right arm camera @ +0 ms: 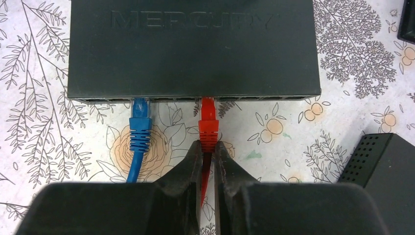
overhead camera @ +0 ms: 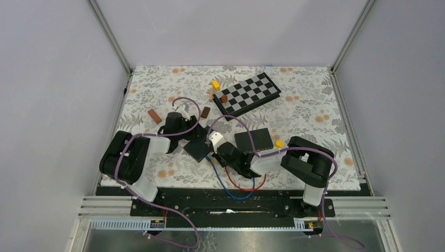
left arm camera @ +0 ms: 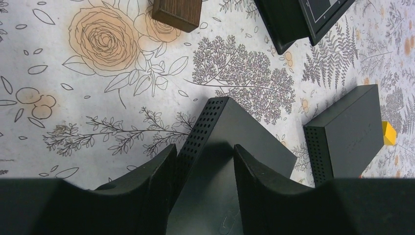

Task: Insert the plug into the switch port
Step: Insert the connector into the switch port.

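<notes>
The black switch lies on the flowered mat, and its port side fills the top of the right wrist view. A red plug sits in a middle port, with my right gripper shut on its ribbed boot. A blue plug is in a port to its left. My right gripper meets the switch from the lower right. My left gripper straddles a corner of the switch, one finger against the perforated side. Whether it clamps is unclear.
A second black box lies right of the switch, a yellow block beside it. A chessboard sits at the back with small blocks nearby. A brown block lies left. Red and blue cables trail toward the near edge.
</notes>
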Available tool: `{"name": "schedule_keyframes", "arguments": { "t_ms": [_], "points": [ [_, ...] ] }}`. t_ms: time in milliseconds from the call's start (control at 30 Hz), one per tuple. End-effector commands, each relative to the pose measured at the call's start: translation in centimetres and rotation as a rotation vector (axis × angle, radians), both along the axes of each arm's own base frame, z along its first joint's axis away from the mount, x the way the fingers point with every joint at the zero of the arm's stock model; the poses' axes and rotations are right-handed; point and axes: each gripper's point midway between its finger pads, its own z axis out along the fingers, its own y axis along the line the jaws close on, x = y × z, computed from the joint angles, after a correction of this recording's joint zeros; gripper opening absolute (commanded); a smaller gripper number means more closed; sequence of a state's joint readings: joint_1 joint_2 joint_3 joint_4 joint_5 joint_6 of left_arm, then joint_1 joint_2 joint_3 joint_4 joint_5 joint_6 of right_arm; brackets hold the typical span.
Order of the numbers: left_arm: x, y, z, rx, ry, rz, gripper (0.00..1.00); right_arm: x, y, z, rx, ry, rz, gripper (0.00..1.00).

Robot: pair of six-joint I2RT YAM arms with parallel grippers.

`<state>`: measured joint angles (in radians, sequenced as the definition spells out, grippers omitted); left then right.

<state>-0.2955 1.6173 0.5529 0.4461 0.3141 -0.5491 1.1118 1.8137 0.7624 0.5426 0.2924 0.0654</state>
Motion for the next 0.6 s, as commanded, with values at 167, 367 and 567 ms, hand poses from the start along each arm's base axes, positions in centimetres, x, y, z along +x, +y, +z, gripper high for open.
{"name": "schedule_keyframes", "arguments": {
  "t_ms": [167, 367, 567],
  "points": [
    [-5.9, -1.5, -4.7, 0.065, 0.238, -0.12, 0.41, 3.5, 1.4, 3.4, 0.066, -0.155, -0.022, 0.0],
    [-6.3, -2.0, -4.8, 0.074, 0.24, -0.154, 0.45, 3.4, 1.4, 4.3, 0.106, -0.156, 0.089, 0.0],
    [-6.6, -1.7, -5.2, 0.089, 0.271, -0.13, 0.46, 4.1, 0.5, 4.8, 0.122, -0.15, 0.112, 0.0]
  ]
}}
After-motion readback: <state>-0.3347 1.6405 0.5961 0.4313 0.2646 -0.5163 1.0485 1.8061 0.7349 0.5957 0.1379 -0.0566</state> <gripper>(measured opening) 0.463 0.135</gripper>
